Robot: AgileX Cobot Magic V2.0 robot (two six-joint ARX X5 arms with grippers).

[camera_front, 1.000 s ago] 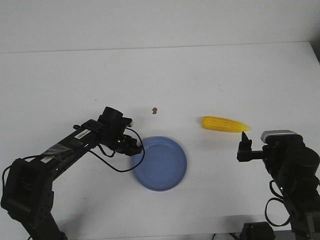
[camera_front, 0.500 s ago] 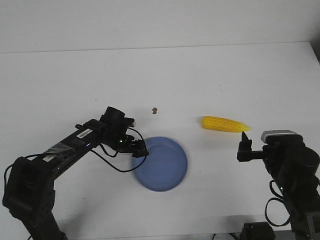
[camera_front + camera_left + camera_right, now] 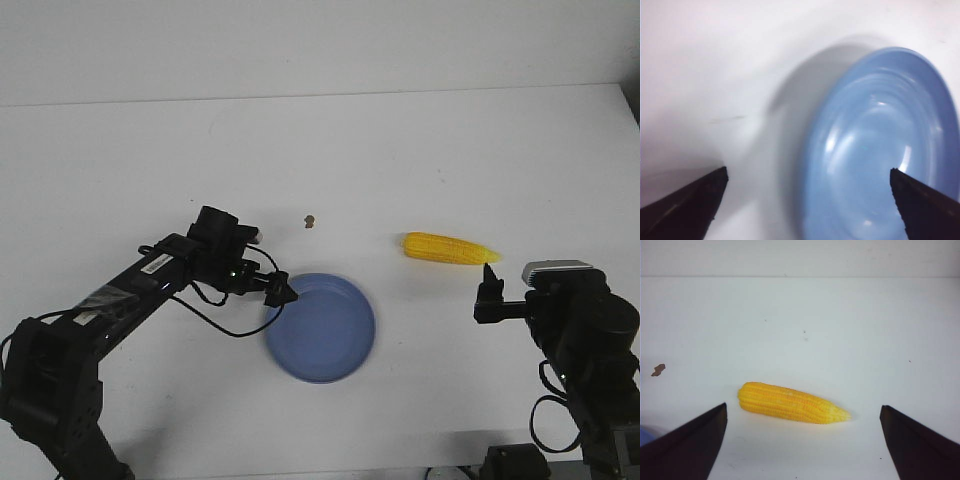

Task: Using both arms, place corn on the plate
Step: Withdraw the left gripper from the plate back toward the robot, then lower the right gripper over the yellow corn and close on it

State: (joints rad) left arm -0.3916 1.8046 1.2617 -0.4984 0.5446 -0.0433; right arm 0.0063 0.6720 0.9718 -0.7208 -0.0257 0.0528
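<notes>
White worktop (image 3: 400, 150) carries the corn (image 3: 450, 248) and blue plate (image 3: 345, 345) apart; the left gripper (image 3: 281, 290) (spread) straddles the plate rim, while the right gripper (image 3: 800, 450), spread, is lined up on the cob.

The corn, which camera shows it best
The right wrist view: the corn lies whole and sharp between the open right gripper's fingers, kernels visible. The front view shows it whole but small, apart from the plate. The left wrist view misses it.
</notes>
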